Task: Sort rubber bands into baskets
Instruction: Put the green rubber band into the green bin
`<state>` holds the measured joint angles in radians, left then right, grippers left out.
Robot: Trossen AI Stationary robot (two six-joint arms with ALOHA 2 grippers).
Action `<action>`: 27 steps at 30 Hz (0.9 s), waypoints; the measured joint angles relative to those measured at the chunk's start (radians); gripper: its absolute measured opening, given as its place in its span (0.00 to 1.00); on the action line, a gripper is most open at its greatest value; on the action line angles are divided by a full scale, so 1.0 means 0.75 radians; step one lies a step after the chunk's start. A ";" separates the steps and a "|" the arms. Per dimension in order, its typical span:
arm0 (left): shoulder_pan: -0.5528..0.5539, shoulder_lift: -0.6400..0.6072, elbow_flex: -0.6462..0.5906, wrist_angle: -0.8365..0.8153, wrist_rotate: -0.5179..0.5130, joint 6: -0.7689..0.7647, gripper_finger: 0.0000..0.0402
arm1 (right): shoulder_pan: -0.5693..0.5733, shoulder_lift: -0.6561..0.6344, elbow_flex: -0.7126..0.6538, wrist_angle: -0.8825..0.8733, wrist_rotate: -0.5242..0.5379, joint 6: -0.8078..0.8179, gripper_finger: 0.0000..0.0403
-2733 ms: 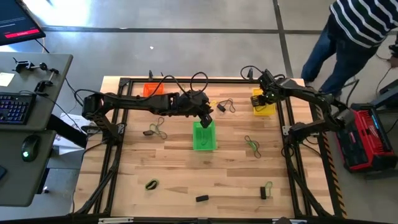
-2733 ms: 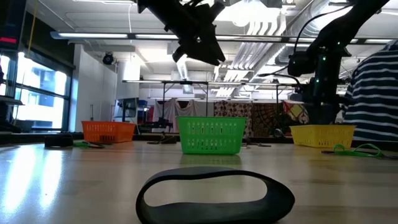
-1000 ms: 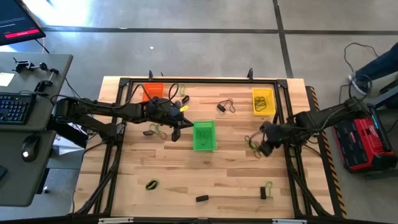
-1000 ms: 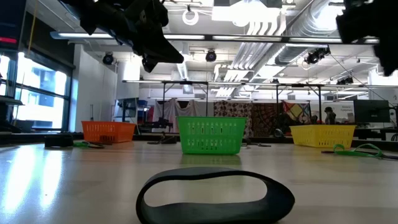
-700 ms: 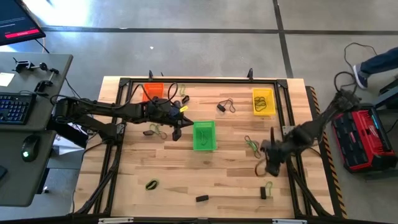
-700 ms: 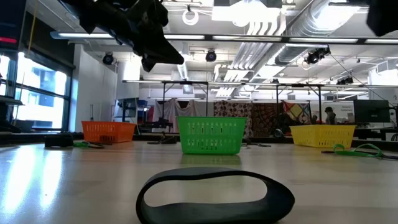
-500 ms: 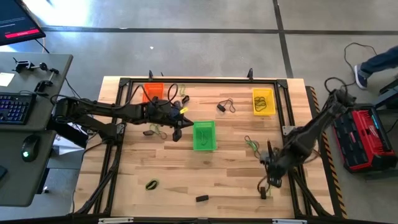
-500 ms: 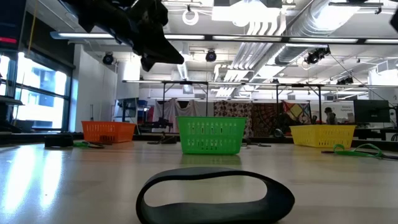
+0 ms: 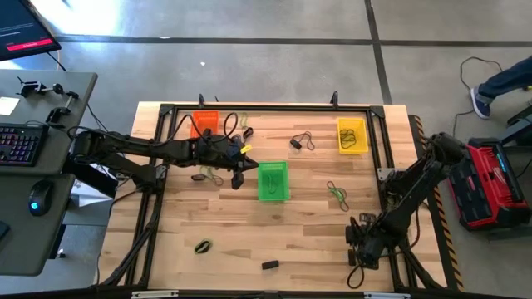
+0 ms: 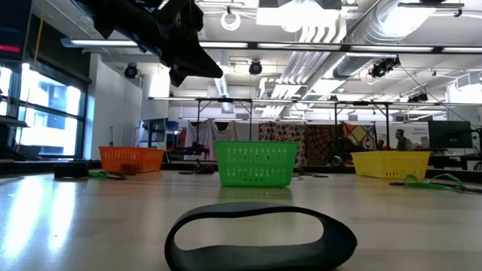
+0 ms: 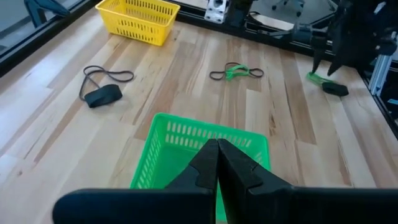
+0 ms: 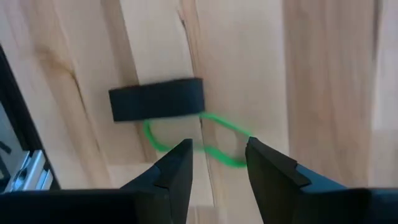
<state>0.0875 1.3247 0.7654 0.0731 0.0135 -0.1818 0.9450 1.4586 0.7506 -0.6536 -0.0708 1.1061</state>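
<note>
Right pincer [image 12: 216,163] apart over green band [image 12: 198,139] | left pincer [image 11: 217,163] together | baskets: 3 [image 9: 273,181]

Three baskets stand upright on the far half: orange [image 9: 204,121] far left, green [image 9: 273,181] mid-table, yellow [image 9: 352,135] far right. Rubber bands lie scattered: a dark bundle with a loop [image 9: 300,142] between green and yellow, a green one [image 9: 337,193] right of the green basket, a green one [image 9: 202,246] near left, a black one [image 9: 269,265] near centre, and seemingly a black-and-green pair [image 12: 180,118] near right.
</note>
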 joint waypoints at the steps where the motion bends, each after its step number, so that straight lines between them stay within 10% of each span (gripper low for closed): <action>1: 0.000 0.000 0.000 0.000 0.000 -0.001 0.00 | 0.000 0.018 0.000 0.012 0.006 0.000 0.34; 11: -0.004 0.001 0.000 -0.001 0.000 -0.023 0.00 | 0.000 0.089 0.000 0.014 0.046 -0.020 0.33; 27: -0.004 0.002 0.000 -0.002 -0.002 -0.034 0.00 | -0.020 0.086 0.000 0.005 -0.022 -0.034 0.02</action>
<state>0.0845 1.3258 0.7654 0.0715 0.0124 -0.2073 0.9298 1.5232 0.7506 -0.6495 -0.0870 1.0803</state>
